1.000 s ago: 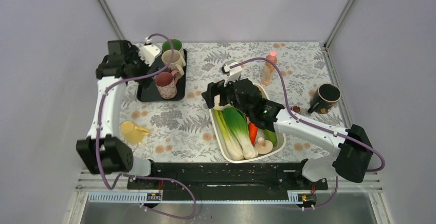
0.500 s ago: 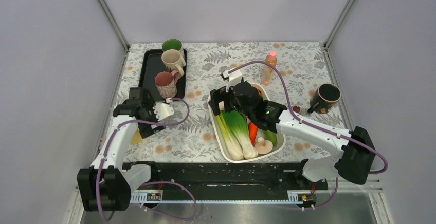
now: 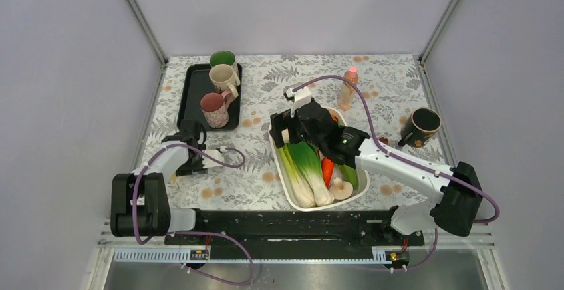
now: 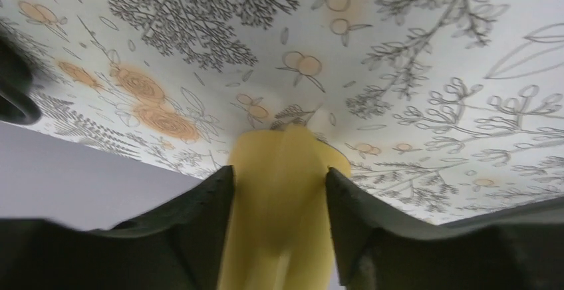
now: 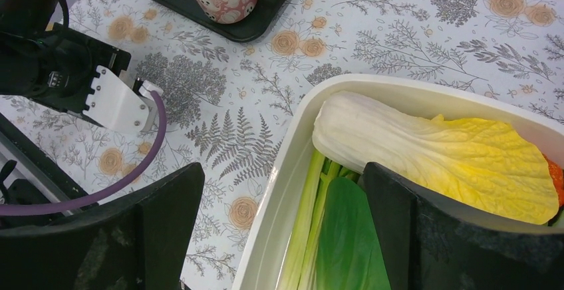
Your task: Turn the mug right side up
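at the left of the bench (image 3: 259,170), the left gripper (image 4: 278,173) is closing its two fingers around the yellow mug (image 4: 279,237), low over the flowered surface near the left edge. from above, the mug is almost wholly hidden under the arm, and which way up it is cannot be told. behind it, a black tray (image 3: 189,104) is carrying three mugs (image 3: 223,77), openings up. at centre, the right gripper (image 5: 282,170) is hovering with its fingers spread wide and empty over the white tub (image 5: 346,82) of vegetables (image 3: 306,163). a pink-capped bottle (image 3: 347,89) is standing just behind the tub, and a dark mug (image 3: 421,125) is sitting near the right edge.
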Controlling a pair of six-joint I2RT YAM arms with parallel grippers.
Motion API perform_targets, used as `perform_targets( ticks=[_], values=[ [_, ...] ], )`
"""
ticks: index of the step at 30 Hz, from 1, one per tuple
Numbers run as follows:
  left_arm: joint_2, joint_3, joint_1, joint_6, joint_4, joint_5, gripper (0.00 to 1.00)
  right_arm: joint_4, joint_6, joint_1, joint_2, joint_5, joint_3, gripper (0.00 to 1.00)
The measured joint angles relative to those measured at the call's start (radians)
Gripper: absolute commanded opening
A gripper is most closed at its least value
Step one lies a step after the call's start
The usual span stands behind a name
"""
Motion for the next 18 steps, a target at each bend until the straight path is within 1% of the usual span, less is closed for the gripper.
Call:
perform_targets(
  ticks=[2,5,10,12,14,17,18],
  values=[
    [0.024,0.008,0.005,0.012,0.014,0.000,0.46,-0.002,-0.002,0.000,0.010,0.007,0.010,0.99],
    [0.031,0.042,0.007,0.015,-0.018,0.010,0.45,-0.006,-0.010,0.000,0.018,0.016,0.018,0.99],
    [0.035,0.114,0.008,0.005,-0.064,0.030,0.50,-0.016,-0.027,0.000,0.019,0.021,0.024,0.99],
    [0.040,0.129,0.008,0.002,-0.074,0.030,0.47,-0.018,-0.034,0.000,0.019,0.021,0.025,0.99],
    [0.042,0.133,0.009,0.002,-0.079,0.030,0.46,-0.024,-0.039,0.000,0.019,0.021,0.025,0.99],
    [0.043,0.133,0.010,0.005,-0.093,0.030,0.56,-0.027,-0.048,0.000,0.019,0.022,0.025,0.99],
    [0.045,0.133,0.010,0.008,-0.098,0.030,0.56,-0.027,-0.051,0.000,0.018,0.023,0.024,0.99]
  ],
)
